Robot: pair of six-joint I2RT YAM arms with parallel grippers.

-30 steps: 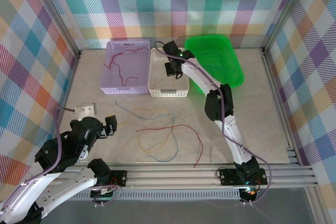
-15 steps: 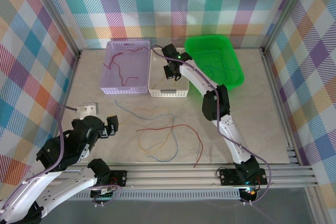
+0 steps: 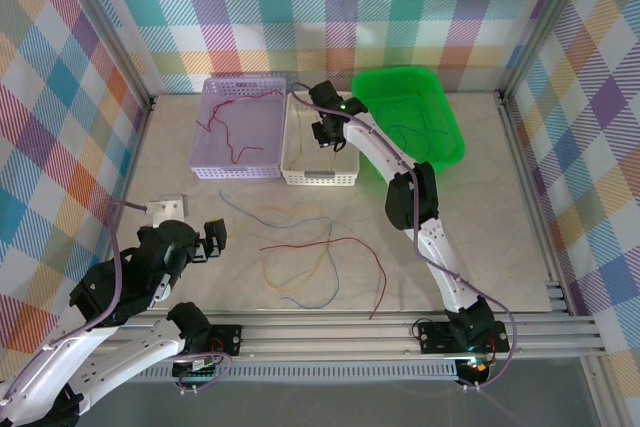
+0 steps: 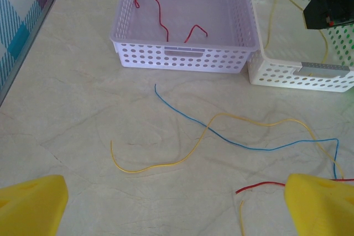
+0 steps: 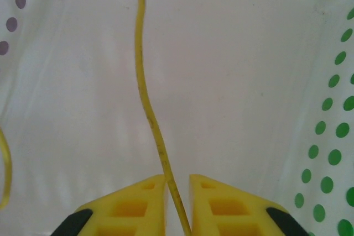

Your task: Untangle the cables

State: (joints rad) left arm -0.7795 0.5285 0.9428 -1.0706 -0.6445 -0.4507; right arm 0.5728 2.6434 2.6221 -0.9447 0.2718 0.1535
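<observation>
Yellow cable [image 5: 146, 98] lies between jaws (barely parted) of right pincer [image 5: 178, 183].

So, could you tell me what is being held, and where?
A yellow wire runs between the narrowly parted right fingers; whether it is pinched cannot be told.

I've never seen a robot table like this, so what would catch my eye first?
Probably the three bright baskets along the far side: a purple basket holding red cables, a white basket and a green basket. The right gripper is down inside the white one, a yellow cable running between its fingers. Nearer, loose cables in red, blue and yellow cross each other on the table.
</observation>
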